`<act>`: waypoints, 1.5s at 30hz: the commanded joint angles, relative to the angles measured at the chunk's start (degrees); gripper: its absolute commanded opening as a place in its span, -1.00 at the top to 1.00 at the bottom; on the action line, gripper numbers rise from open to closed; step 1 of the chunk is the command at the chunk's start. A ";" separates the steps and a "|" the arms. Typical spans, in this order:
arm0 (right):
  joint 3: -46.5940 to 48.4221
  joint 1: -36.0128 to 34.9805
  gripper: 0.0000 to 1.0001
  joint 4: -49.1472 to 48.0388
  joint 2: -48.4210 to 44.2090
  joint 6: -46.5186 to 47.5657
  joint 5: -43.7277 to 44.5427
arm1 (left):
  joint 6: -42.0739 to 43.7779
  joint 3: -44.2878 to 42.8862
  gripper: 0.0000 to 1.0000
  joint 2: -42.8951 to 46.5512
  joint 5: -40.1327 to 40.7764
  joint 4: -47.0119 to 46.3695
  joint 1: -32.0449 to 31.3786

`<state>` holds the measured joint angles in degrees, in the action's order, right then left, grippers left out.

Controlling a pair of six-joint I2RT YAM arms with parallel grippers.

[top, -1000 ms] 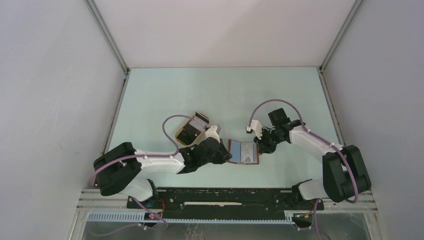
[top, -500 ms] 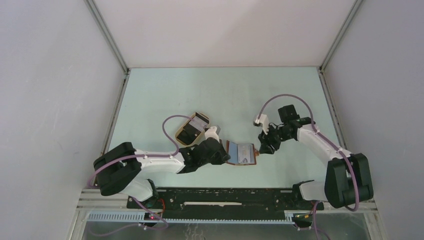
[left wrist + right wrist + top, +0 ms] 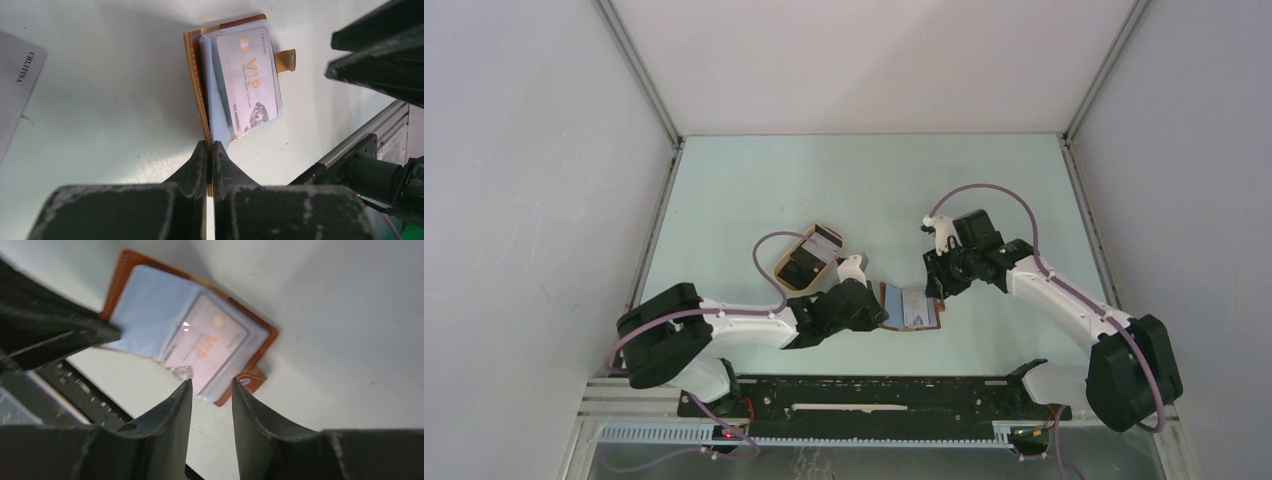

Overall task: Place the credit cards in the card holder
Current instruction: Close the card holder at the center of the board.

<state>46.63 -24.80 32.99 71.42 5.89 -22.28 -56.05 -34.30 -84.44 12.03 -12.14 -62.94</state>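
"VIP" is read on the pinkish card (image 3: 248,80) inside the card holder (image 3: 191,60); "CHLITINA" is printed on the whitish card (image 3: 14,92); smaller lines unreadable.

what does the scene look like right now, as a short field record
holder: open, clasp tab toward the right arm
VIP card: inside a clear sleeve of the holder
left end effector: shut on the holder's edge
right end effector: open, empty, above the holder's tab end
tray: by the left arm, other cards in it
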 commanded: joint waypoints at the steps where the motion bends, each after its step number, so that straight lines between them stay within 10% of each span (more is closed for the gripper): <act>1: -0.19 -1.37 0.14 -3.24 3.30 -8.16 15.10 | -1.06 -2.99 1.00 -0.19 2.17 -2.54 -0.78; 20: 0.38 -4.31 -0.05 -2.66 9.49 -9.93 15.65 | -1.67 -2.26 1.00 -0.46 2.84 -4.00 -0.78; 45: 0.30 -5.71 0.24 -1.44 5.84 -8.10 20.63 | -1.78 -2.42 1.00 -0.11 5.91 -1.61 -0.78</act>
<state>46.44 -30.26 31.53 79.15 -2.81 -2.96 -57.14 -34.30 -85.10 14.87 -13.39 -63.61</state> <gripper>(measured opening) 0.392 0.037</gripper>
